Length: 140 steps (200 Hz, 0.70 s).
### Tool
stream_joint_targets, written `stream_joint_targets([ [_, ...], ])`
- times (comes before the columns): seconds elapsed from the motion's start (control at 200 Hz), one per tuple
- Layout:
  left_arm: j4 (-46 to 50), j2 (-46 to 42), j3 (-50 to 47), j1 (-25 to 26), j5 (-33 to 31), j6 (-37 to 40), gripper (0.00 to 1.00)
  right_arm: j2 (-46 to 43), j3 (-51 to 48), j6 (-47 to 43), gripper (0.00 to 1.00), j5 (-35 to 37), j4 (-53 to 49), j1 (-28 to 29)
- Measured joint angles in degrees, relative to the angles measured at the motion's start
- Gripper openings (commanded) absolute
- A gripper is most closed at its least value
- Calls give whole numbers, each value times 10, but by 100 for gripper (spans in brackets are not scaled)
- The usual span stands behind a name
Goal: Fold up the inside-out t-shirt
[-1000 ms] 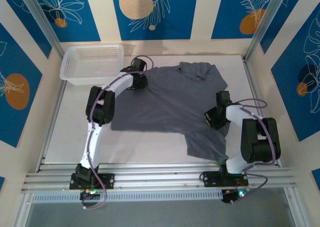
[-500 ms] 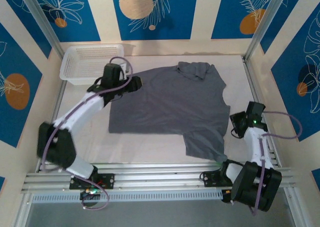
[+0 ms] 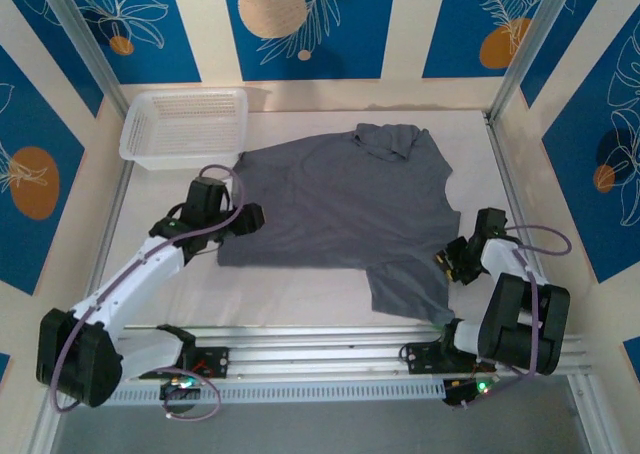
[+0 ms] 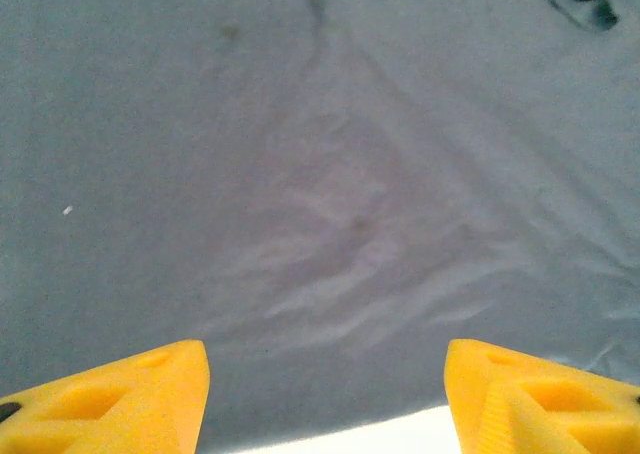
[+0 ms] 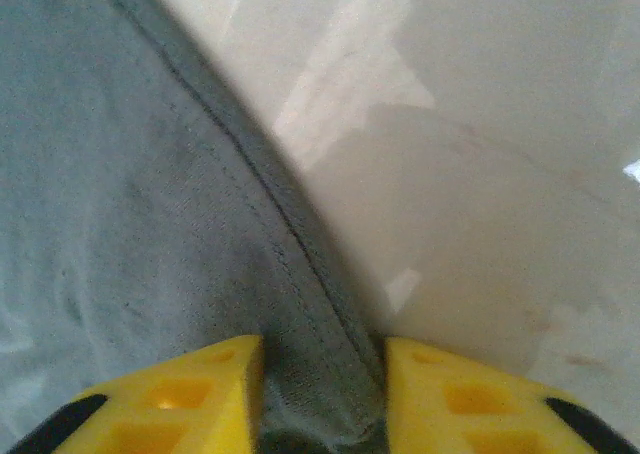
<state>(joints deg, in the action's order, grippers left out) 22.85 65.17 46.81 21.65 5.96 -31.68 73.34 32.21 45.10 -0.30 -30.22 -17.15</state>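
The inside-out t-shirt [image 3: 340, 204] lies spread flat in the middle of the table [image 3: 290, 289]. The white basket [image 3: 135, 139] sits just off the shirt's 10 o'clock corner. One flap of the shirt sticks out toward 5 o'clock, and a bunched bit sits at 12 o'clock.

The left gripper [image 3: 243, 220] is at the shirt's 8 o'clock corner. In the left wrist view its yellow fingers [image 4: 120, 394] stand wide apart, with cloth in front of them and nothing held. The right gripper [image 3: 452, 261] is at the shirt's 4 o'clock edge. In the right wrist view its jaws are narrow, one on each side of the hem [image 5: 290, 244]. We cannot tell if they pinch it.

We think the shirt is light, soft and floppy. It will sag and wrinkle when we lift it, and it will drag on the table. It will not break or slip much. We think the best places to take hold are the edges and corners, where the sewn hem is thicker. We should pinch two spots at once, one with each gripper, so the cloth stays flat as it goes over.
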Motion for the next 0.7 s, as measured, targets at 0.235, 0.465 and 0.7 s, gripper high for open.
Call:
stream_joint_targets([
  [0.235,92,-47,-17,-3,-51,-59,61,-70,3,25,0,19,-23,8],
  [0.465,171,-74,-92,-7,-94,-150,59,-252,20,59,0,40,-63,17],
  [0.7,169,-71,-122,-42,-102,-174,55,-256,-7,74,0,37,-73,17],
])
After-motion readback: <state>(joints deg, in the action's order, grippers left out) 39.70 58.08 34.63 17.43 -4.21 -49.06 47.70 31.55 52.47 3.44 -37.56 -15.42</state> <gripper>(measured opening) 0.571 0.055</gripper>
